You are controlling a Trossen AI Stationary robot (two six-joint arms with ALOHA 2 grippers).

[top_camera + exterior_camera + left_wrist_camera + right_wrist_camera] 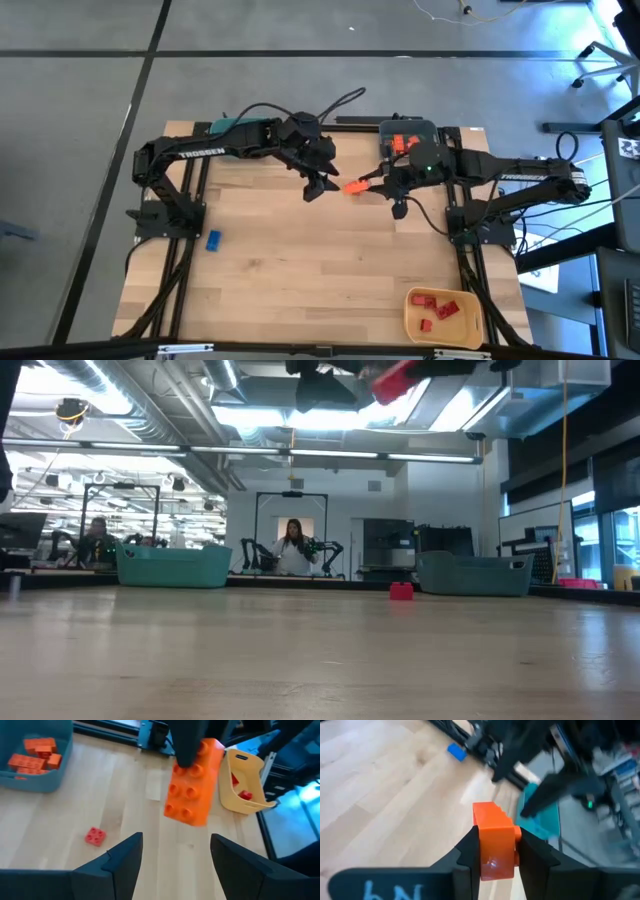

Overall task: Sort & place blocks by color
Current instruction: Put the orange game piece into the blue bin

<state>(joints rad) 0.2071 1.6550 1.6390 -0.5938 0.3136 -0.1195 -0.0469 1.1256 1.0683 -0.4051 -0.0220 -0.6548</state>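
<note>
An orange block (pixel 353 186) hangs above the middle of the table's far half, and my right gripper (pixel 372 183) is shut on it. Just to its left my left gripper (pixel 318 187) stands open with nothing between its fingers (pixel 125 862); the block (pixel 192 785) is a little ahead of them. A blue block (pixel 212 239) lies flat on the table at the left. A red block (pixel 95 836) lies on the wood, studs up. At the top edge of the low view the held block (pixel 400 378) shows high over the table. My right gripper pinches the orange block (pixel 492 845) between its two fingers at one end; one finger (pixel 187 745) lies on the studded face. The fingers come from the table's right, slanting down, along the block. The block sticks out ahead of them, clear of the table.
A grey-blue bin (pixel 408 135) with orange blocks stands at the far edge behind my right gripper. A teal bin (pixel 235 125) sits at the far left under my left arm. A yellow bin (pixel 443 315) with red blocks is at the near right corner.
</note>
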